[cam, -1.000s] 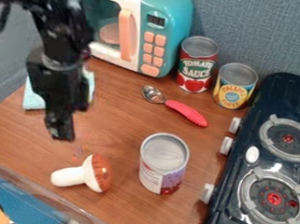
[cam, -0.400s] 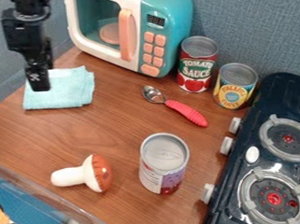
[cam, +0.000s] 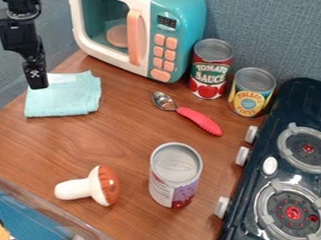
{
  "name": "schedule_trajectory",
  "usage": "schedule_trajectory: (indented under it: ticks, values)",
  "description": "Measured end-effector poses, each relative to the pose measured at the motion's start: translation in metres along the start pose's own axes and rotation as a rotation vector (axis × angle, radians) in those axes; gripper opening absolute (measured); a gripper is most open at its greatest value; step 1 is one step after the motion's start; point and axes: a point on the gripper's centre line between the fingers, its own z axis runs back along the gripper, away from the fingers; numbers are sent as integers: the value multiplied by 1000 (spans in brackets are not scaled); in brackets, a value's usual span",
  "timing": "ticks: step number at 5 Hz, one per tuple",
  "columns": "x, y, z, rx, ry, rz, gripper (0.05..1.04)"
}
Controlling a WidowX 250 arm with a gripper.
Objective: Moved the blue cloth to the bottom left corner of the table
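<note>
"Where is the blue cloth (cam: 63,101)?"

"It lies flat on the surface (cam: 133,130), near the far left side, beside the toy microwave (cam: 175,39). The pincer (cam: 38,88) hangs at its upper left part."

"Which step is in hand, then?"

"Lining up for a grasp, most likely; the cloth shows no sign of being lifted."

"And the next move?"

"It calls for settling on the fabric, pinching a fold and drawing it toward the bottom left corner. The mushroom toy (cam: 91,187) lies lower down, so the path should stay left of it, or the cloth could brush it."

"Is the pincer apart or together?"

"One cannot tell. It is dark and seen at a slant, and whether it touches the cloth or is just above is equally unclear."

"What else is hard to make out?"

"The pincer covers a bit of the cloth's upper left edge. The arm (cam: 21,8) is cut off at the top, and the left edge crops the surface, perhaps the target corner too."
</note>
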Motion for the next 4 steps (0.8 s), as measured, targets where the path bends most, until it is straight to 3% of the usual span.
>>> schedule_trajectory:
  ticks: [2, 4]
  values:
    - [5, -20, -24, -24, -10, 175, 998]
    - [3, -19, -48, 2, -27, 323, 999]
